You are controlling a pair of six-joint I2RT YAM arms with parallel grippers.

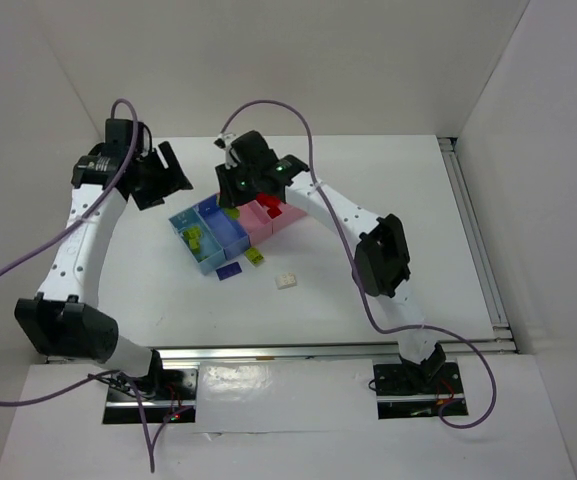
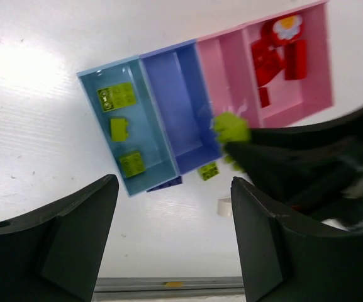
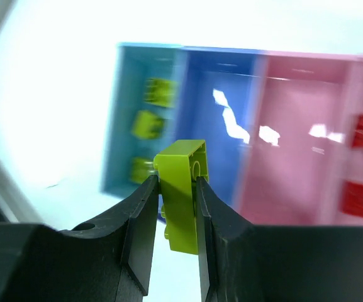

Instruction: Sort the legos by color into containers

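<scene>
The joined trays lie mid-table: light blue tray (image 1: 190,240) with three lime green legos (image 2: 116,97), medium blue tray (image 1: 225,228), a pink tray (image 1: 259,222), and a pink tray (image 2: 313,69) with red legos (image 2: 275,60). My right gripper (image 1: 233,208) is shut on a lime green lego (image 3: 184,195) and holds it above the trays, near the medium blue one. It also shows in the left wrist view (image 2: 231,129). My left gripper (image 1: 173,175) is open and empty, raised behind the trays. On the table lie a purple lego (image 1: 229,272), a lime lego (image 1: 256,256) and a cream lego (image 1: 286,281).
White walls close in the table on the left, back and right. A metal rail (image 1: 478,240) runs along the right edge and another along the front (image 1: 298,350).
</scene>
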